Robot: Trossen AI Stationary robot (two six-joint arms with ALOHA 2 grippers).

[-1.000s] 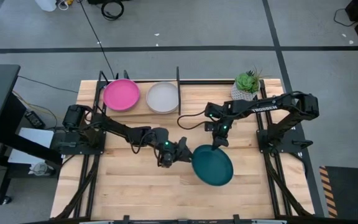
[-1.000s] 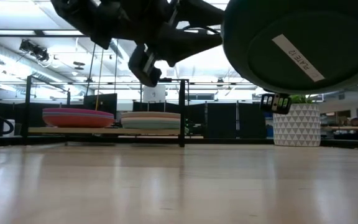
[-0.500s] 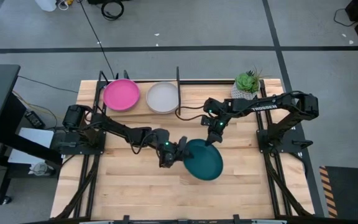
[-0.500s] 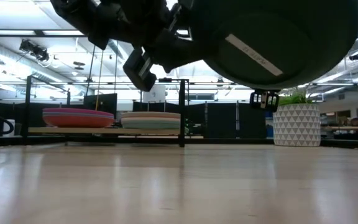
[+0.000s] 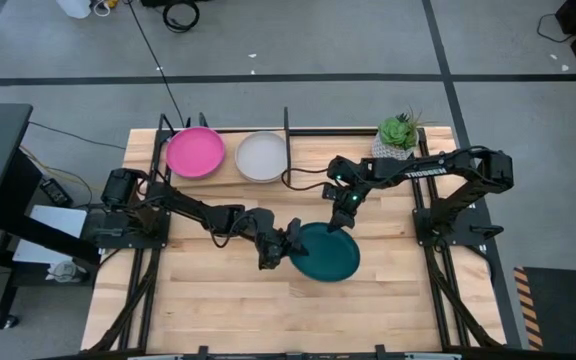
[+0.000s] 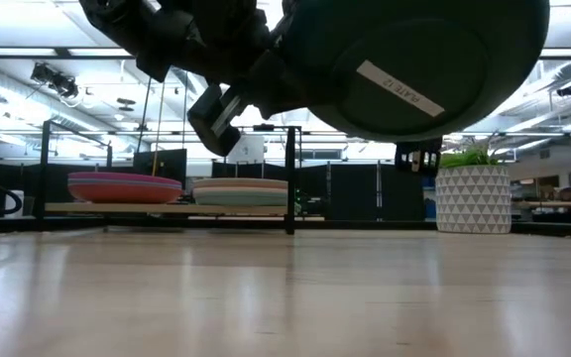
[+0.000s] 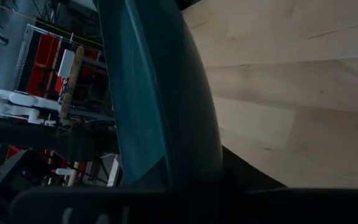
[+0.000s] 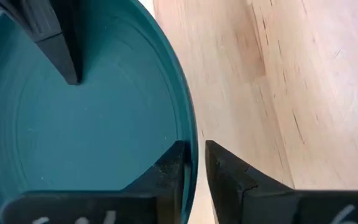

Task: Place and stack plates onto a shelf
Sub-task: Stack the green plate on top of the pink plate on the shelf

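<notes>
The pale wooden tabletop fills the middle of the high view. Along its far edge stands the low shelf of thin black rods with a pale wood plank. On the shelf the round magenta plate and the round grey-white plate lie side by side. The low view shows each topping a small stack, though the colours underneath are hard to make out. A white patterned pot with a green plant sits at the far right corner.

The round matte dark teal plate hangs above the middle of the table, clear of the wood. Its hollow faces up and its underside, with a white label, is turned to the low camera. In that view its top edge is cut off and it hides much of the right arm.

The left arm reaches low across from the left, and the left gripper meets the plate's left rim. In its wrist view the rim runs straight into the dark finger, so it looks clamped on, though the second finger is hidden.

The right arm bends in from the right, with the right gripper pointing down over the far rim. Its fingers straddle the rim, narrowly parted, with a sliver of light beside the outer one
</notes>
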